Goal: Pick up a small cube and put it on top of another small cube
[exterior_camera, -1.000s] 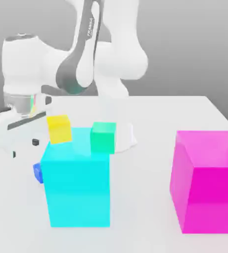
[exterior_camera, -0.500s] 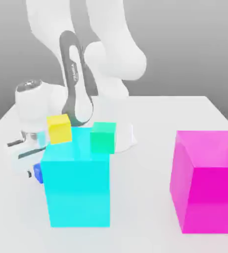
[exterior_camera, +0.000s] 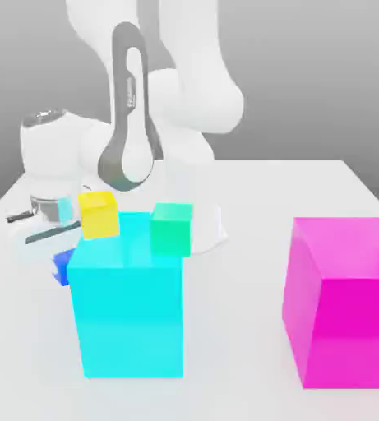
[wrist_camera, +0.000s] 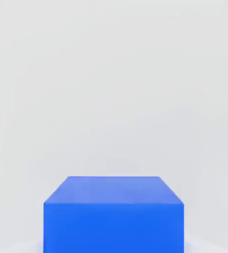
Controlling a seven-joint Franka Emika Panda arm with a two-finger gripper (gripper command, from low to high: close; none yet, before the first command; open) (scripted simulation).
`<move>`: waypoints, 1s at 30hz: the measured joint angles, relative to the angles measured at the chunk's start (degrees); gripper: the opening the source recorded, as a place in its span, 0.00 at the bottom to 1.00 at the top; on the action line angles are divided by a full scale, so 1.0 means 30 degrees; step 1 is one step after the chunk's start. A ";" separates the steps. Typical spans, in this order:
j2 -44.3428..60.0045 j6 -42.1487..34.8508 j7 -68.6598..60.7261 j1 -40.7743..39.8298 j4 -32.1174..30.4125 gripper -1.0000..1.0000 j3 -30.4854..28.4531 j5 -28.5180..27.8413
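- Blue cube [exterior_camera: 61,266]: just beside the cyan block [exterior_camera: 127,296], low at its exterior-view left.
- Hand [exterior_camera: 48,238]: over the cube; finger state cannot be determined.
- Remaining: placement on yellow cube [exterior_camera: 99,214], atop the cyan block.

simulated tabletop, plain white table [exterior_camera: 250,205], grey backdrop

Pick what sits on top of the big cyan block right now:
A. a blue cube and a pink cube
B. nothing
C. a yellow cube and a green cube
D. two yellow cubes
C: in the exterior view a small yellow cube and a small green cube rest on the cyan block, while the blue cube lies beside it, partly hidden.
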 joint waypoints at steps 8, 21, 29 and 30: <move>-0.3279 -0.6415 -0.3810 0.1850 0.3090 0.00 0.0814 -0.0248; -0.9832 -1.7014 -1.0258 0.5398 0.7222 0.00 0.1459 0.0520; -1.0122 -1.4642 -1.0494 0.5800 0.4669 1.00 0.1475 0.1310; -1.0122 -1.4642 -1.0494 0.5800 0.4669 1.00 0.1475 0.1310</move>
